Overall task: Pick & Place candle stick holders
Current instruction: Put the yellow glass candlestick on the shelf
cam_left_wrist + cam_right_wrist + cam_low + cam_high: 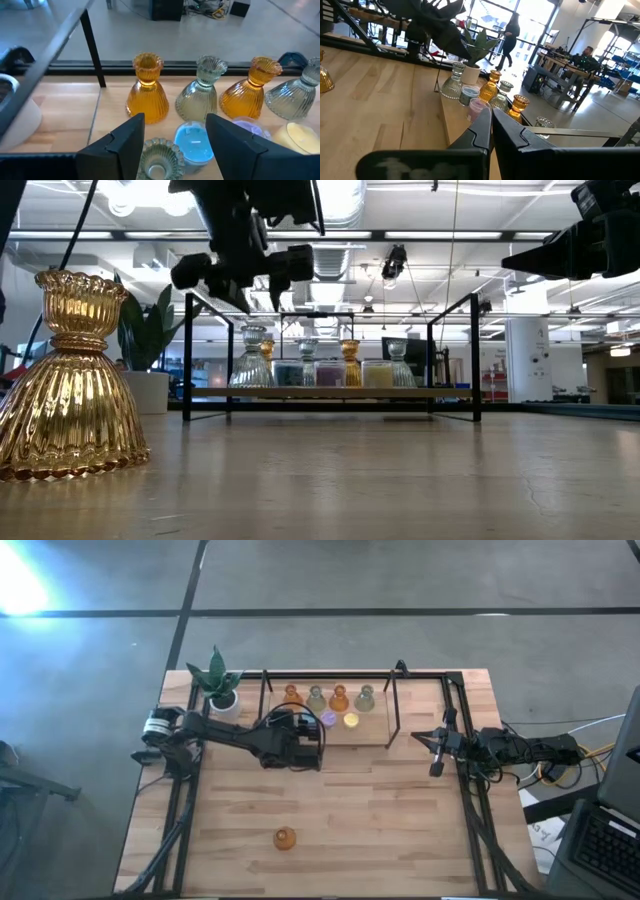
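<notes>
Green candle stick holder (159, 159) directly beneath open left end effector (175, 137)

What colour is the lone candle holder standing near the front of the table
Amber-orange ribbed glass; the lone candle holder shows best in the low view.

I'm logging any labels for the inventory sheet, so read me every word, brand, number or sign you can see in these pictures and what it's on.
None can be read: no view shows any legible text.
The candle stick holders carry no label, only ribbed glass.
The left gripper and the right gripper show no marking.
The laptop keyboard at the table's edge is too small to read.
</notes>
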Robot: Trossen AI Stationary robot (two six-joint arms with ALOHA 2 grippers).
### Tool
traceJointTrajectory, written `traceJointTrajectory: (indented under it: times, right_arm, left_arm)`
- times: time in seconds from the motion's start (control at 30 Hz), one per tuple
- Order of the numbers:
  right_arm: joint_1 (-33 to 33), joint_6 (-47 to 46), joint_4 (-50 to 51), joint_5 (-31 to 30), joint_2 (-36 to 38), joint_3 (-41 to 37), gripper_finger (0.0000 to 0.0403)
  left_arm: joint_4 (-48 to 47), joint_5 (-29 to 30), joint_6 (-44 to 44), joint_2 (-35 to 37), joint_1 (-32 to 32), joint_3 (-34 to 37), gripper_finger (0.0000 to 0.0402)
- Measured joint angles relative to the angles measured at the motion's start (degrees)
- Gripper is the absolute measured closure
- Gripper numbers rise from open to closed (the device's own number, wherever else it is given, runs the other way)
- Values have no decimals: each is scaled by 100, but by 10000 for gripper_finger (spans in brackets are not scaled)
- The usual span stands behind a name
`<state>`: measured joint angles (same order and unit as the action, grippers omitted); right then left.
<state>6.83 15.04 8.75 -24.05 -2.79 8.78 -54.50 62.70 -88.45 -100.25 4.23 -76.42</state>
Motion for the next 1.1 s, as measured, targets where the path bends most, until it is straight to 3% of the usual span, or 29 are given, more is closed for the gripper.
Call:
traceJointTrajectory:
  times: [0.23,0.43,0.6,0.73,0.87,1.0,1.1]
  right_arm:
    - [0,-1,0,0,0,0,394]
    - [1,0,0,0,0,0,394]
    - [2,-1,0,0,0,0,394]
    - [1,-1,0,0,0,0,394]
    - [0,-1,0,2,0,0,394]
    - [2,0,0,2,1,0,394]
    - [0,1,0,2,0,0,394]
  left_arm:
    - [-1158,198,29,0,37,-852,193]
    - [-1794,887,278,42,295,-1917,193]
    - [-1750,774,1923,273,599,-2587,193]
    - [-1552,-177,3594,645,753,-2854,193]
    - [-1314,-1853,4805,1163,807,-2866,193]
    - [-1319,-3565,5303,1668,945,-2829,193]
    - [-1362,-4040,5415,2000,1299,-2818,193]
